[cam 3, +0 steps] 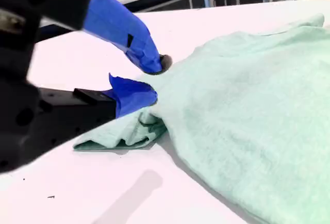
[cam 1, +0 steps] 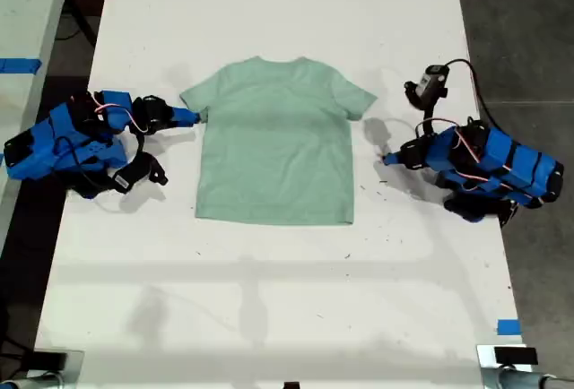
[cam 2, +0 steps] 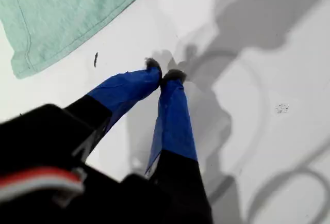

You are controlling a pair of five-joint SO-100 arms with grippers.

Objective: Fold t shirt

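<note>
One t shirt (cam 1: 273,142), pale mint green with short sleeves and a crew neck, lies spread flat and face up near the middle of the white bench (cam 1: 269,299), neck toward the far edge and hem toward the near edge in the exterior view. Its body looks smooth, with both sleeves out to the sides. At the sleeve on the exterior view's left sits my second hand (cam 1: 194,118), whose blue-taped fingers reach the sleeve's outer edge. In the second wrist view my second hand (cam 3: 151,79) has its jaws a little way apart at that edge, the upper finger over the cloth and the lower one against a rucked, doubled-under bit of sleeve on the t shirt (cam 3: 247,110). I cannot tell whether the cloth is actually pinched. On the exterior view's right, my first hand (cam 1: 387,159) lies low on the bench, near the other sleeve but clear of it. In the first wrist view my first hand (cam 2: 164,73) has its two taped fingers brought together tip to tip with nothing between them, resting over bare bench, and a sleeve of the t shirt (cam 2: 62,12) lies close by without touching. A small piece of blue tape (cam 1: 508,326) is stuck near the bench's near edge on the exterior view's right.
</note>
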